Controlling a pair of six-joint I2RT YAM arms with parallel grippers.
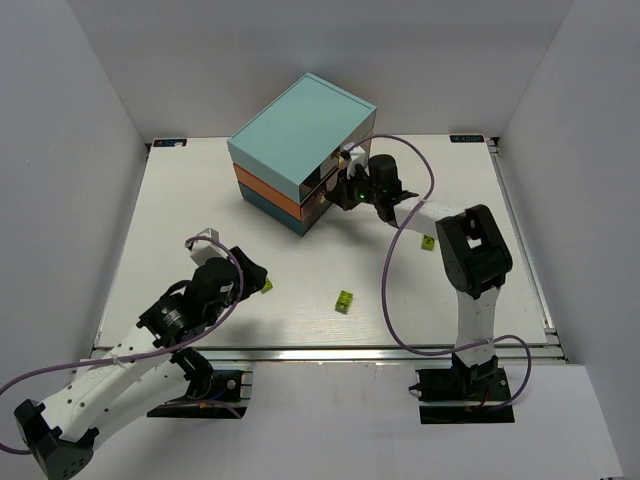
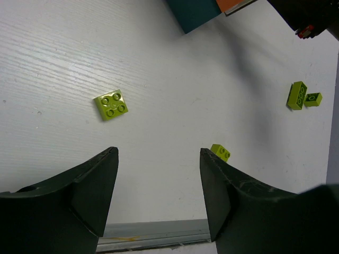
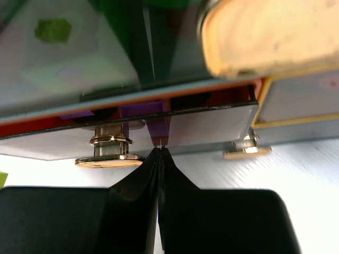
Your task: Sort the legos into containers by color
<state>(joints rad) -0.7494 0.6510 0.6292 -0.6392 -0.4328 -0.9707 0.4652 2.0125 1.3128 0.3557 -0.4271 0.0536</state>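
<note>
The chest (image 1: 290, 130) stands at the table's back, with light teal, orange and dark teal layers. My right gripper (image 1: 345, 192) is shut with its tips (image 3: 160, 149) against the glossy front of a drawer (image 3: 212, 127), between two gold knobs (image 3: 108, 153). Purple shows just above the tips, and I cannot tell whether it is a brick. My left gripper (image 1: 255, 275) is open and empty (image 2: 159, 153) above the table. A flat yellow-green lego (image 2: 111, 105) lies ahead of it and a small one (image 2: 220, 152) lies by its right finger. Two more yellow-green legos (image 2: 297, 95) lie further right.
In the top view, yellow-green legos lie at mid-table (image 1: 343, 301), under the right arm (image 1: 427, 242) and beside the left gripper (image 1: 267, 285). The right arm (image 1: 470, 250) reaches from the front right to the chest. The table's front rail (image 2: 153, 233) is just below my left fingers.
</note>
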